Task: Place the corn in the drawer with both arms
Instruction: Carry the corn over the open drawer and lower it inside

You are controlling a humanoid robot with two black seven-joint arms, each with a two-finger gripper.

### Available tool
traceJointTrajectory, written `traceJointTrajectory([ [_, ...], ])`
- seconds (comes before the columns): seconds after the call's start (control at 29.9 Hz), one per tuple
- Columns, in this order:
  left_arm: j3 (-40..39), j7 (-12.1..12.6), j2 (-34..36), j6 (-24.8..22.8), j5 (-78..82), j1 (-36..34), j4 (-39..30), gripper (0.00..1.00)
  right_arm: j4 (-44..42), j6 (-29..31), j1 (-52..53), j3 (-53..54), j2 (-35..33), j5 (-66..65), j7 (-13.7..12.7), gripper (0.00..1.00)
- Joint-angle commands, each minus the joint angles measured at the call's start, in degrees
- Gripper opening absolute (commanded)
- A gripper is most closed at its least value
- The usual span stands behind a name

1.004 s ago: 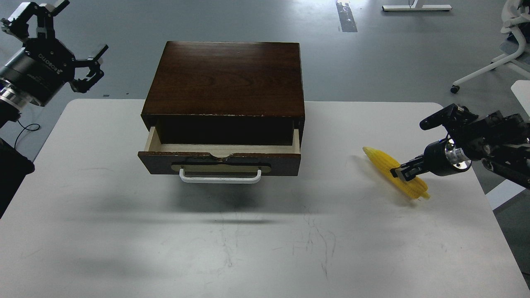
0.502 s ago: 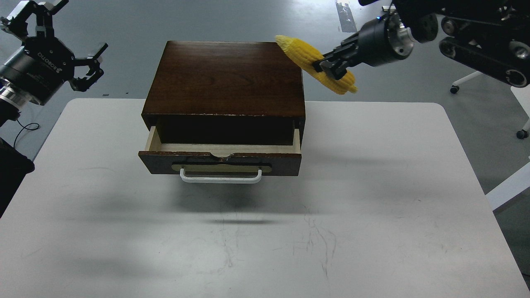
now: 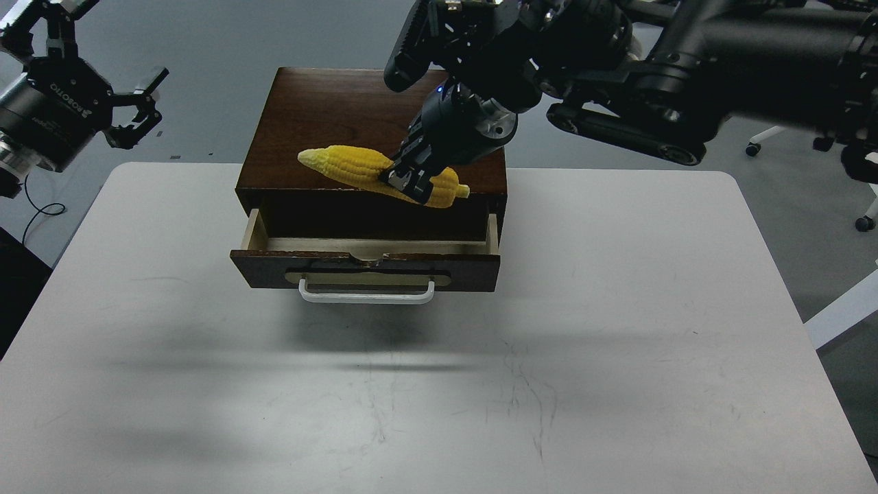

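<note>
The yellow corn [image 3: 350, 165] is held in the air in front of the dark brown box [image 3: 329, 116], above the open drawer [image 3: 363, 264], its tip pointing left. My right gripper [image 3: 406, 182] is shut on the corn near its thick end, with the arm reaching in from the upper right over the box. The drawer is pulled partly out and shows pale wood inside, a brass plate and a white bar handle [image 3: 366, 293]. My left gripper [image 3: 103, 89] is open and empty, raised at the far upper left, apart from the box.
The box stands at the back middle of a white table [image 3: 617, 329]. An office chair base [image 3: 782, 130] stands on the grey floor at the right, beyond the table.
My right arm has lifted the corn from the table's right side, swung it up beside the box, then leftward and down over the open drawer. The left gripper has shifted slightly.
</note>
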Motion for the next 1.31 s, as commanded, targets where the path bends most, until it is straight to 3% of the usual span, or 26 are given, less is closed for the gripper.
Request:
traceJointTrajectory([
  [0.0,-0.3,0.0,0.1,0.0,0.0,0.0,0.0,0.99,0.3,-0.8,0.0,-0.2,1.6,-0.7,0.0,0.17],
  [0.4,-0.5,0.0,1.1,0.0,0.0,0.0,0.0,0.99,0.4,-7.8,0.1,-3.6,2.4,-3.7,0.0,0.17],
  [1.27,-0.7,0.0,1.4,0.0,0.0,0.1,0.0,0.99,1.8,-7.8,-1.7,-5.3,2.4,-3.0,0.0,0.29],
])
